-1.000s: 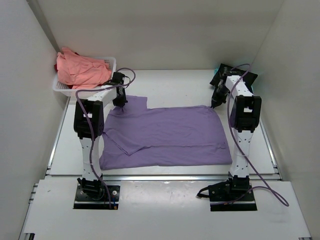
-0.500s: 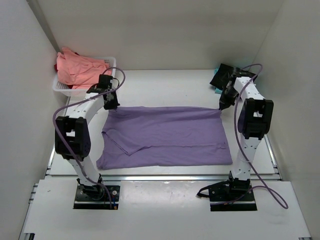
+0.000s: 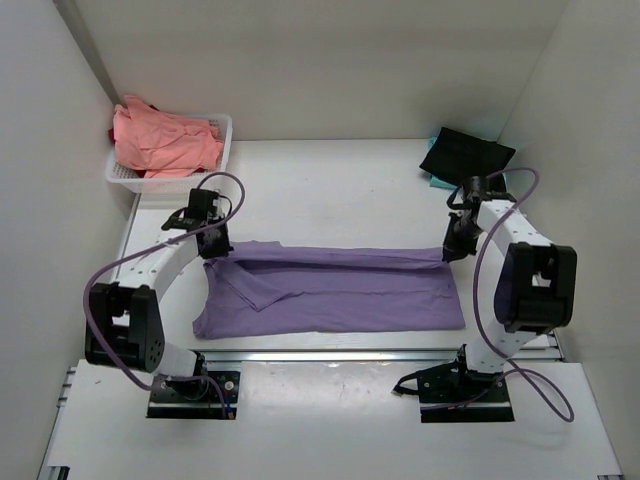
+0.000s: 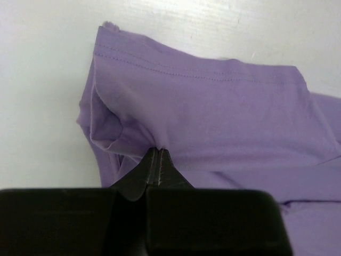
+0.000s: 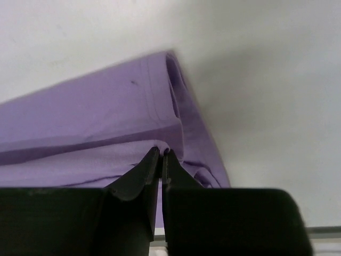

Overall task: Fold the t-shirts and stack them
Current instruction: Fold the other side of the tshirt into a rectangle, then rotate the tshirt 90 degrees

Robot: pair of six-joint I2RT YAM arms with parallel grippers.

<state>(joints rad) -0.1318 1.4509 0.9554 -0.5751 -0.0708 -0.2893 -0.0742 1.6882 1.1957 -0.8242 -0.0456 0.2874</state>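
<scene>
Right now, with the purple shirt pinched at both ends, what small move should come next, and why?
Probably carry the pinched edge toward the near hem and lay it there. Both pairs of jaws are shut on the far edge of the lavender t-shirt, which reaches only partway across, so the fold looks unfinished.

- This is a lab test cell, not a home: plain white panels (image 3: 300, 60) box in my white table (image 3: 340, 180) at 9, 12 and 3 o'clock.
- My two arms' black base plates (image 3: 195, 392) are bolted on at 6 o'clock, with purple cables (image 3: 548, 385) looping loose.
- A metal rail (image 3: 330, 355) edges the near side.
</scene>
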